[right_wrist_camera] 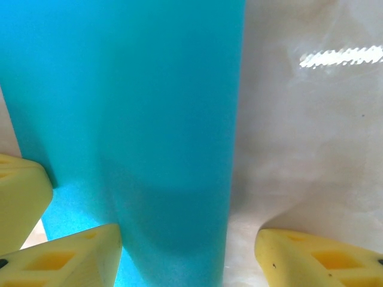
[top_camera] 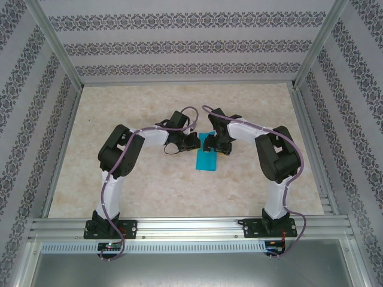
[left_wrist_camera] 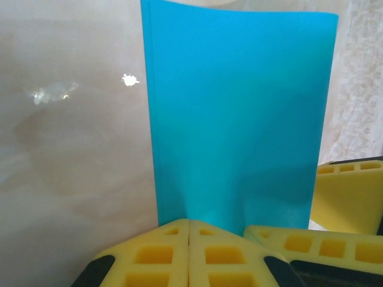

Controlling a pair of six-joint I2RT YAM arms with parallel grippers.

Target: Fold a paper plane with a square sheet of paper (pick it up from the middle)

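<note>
The square sheet of paper (top_camera: 206, 156), bright teal, lies folded into a narrow rectangle at the middle of the table. In the left wrist view the paper (left_wrist_camera: 239, 113) stretches away from my left gripper (left_wrist_camera: 190, 222). That gripper's yellow jaws are pressed together on the sheet just inside its left edge, where the paper rises in a slight ridge. My right gripper (right_wrist_camera: 185, 239) stands open astride the paper (right_wrist_camera: 131, 107), with the sheet's right edge between its fingers. In the top view the left gripper (top_camera: 192, 142) and right gripper (top_camera: 216, 143) meet partway along the sheet.
The pale marbled tabletop (top_camera: 149, 179) lies bare around the sheet. Aluminium rails (top_camera: 179, 227) frame the near edge and patterned walls enclose the other sides. A yellow finger of the right gripper (left_wrist_camera: 350, 197) sits close beside my left jaws.
</note>
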